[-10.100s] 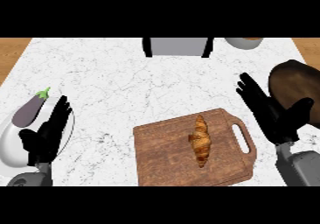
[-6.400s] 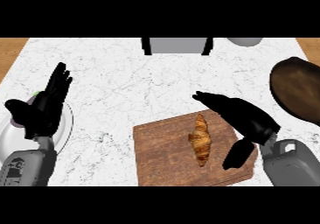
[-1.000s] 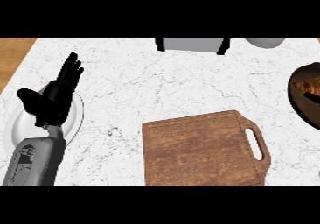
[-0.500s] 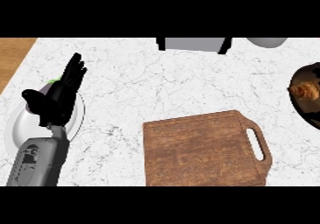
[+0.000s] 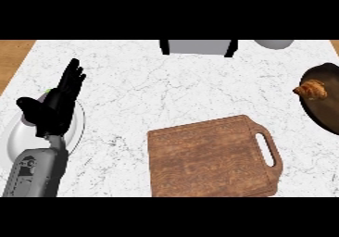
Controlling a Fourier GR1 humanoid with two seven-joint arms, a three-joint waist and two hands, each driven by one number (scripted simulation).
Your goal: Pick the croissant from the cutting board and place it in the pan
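The croissant [image 5: 312,90] lies inside the dark pan [image 5: 329,109] at the right edge of the counter, golden brown and near the pan's left rim. The wooden cutting board [image 5: 212,157] sits at the lower middle with its handle slot to the right, and nothing lies on it. My left hand [image 5: 53,106] rests open at the left, fingers pointing up, over a white plate [image 5: 15,139]. My right hand does not show in this view.
A grey box-shaped object [image 5: 198,46] stands at the counter's far edge, and a pale round vessel [image 5: 273,44] beside it at the top right. A sliver of green [image 5: 47,91] peeks out behind my left hand. Wooden floor shows past the counter's left edge.
The croissant shows more fully in the pan than a second ago. My left hand has barely shifted. Much earlier, the croissant lay on the board with my right hand beside it.
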